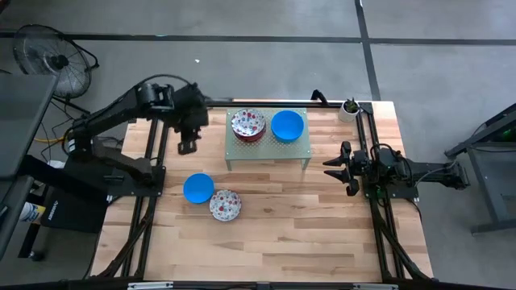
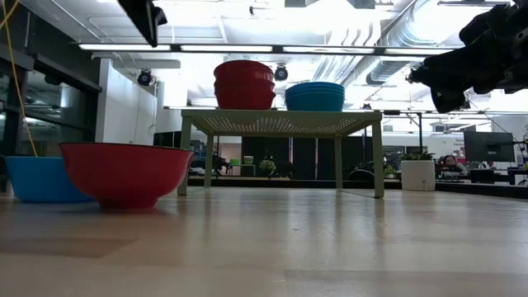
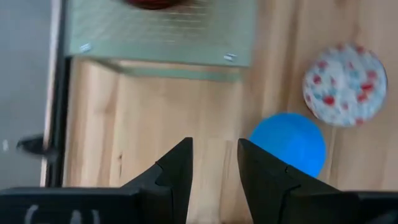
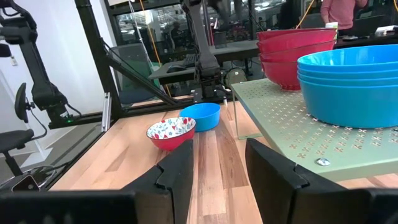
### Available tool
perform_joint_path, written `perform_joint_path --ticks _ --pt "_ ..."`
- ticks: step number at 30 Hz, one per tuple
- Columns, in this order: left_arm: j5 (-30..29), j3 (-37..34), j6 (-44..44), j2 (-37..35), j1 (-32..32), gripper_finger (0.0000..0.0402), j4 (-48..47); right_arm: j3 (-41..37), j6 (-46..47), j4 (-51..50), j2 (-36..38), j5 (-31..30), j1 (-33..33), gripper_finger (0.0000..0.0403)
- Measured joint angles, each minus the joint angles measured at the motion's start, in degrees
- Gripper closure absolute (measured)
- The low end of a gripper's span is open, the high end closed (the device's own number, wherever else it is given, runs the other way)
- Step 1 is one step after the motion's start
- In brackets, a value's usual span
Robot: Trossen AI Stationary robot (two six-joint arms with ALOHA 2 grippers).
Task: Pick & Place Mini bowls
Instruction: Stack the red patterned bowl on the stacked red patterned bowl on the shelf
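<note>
Two stacks of mini bowls stand on the pale green perforated stand (image 1: 266, 149): a floral stack (image 1: 248, 123) with red outsides (image 2: 244, 84) and a blue stack (image 1: 287, 126). On the table rest one blue bowl (image 1: 197, 188) and, beside it, one floral bowl (image 1: 225, 205); both also show in the left wrist view, the blue bowl (image 3: 289, 143) and the floral bowl (image 3: 344, 84). My left gripper (image 1: 187, 147) hangs high off the stand's left end, pointing steeply down, open (image 3: 214, 158), with bare wood between its fingers. My right gripper (image 1: 330, 168) waits level at the table's right, open (image 4: 217, 165).
A small white pot with a plant (image 1: 350, 109) sits at the far right corner. Black frame rails (image 1: 153, 161) run along the table's left and right sides. Bare wood (image 1: 282, 234) lies between the stand and the near edge.
</note>
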State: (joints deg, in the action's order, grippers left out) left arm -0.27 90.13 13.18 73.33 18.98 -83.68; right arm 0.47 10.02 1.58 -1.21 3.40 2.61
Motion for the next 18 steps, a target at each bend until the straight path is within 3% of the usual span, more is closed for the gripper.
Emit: perform_joint_path --ticks 7,14,18 --pt "4.26 -6.38 9.48 -5.21 -7.24 0.0280 6.04 0.00 0.00 0.00 -0.01 0.00 -0.01 0.0269" --pt "4.77 -12.30 15.63 -8.59 -14.59 0.0280 7.25 0.00 -0.01 0.00 -0.01 0.00 -0.01 0.0269" --pt "7.96 -16.94 20.64 -10.97 -18.69 0.0280 12.99 0.00 0.00 -0.02 0.00 0.00 0.00 0.0269"
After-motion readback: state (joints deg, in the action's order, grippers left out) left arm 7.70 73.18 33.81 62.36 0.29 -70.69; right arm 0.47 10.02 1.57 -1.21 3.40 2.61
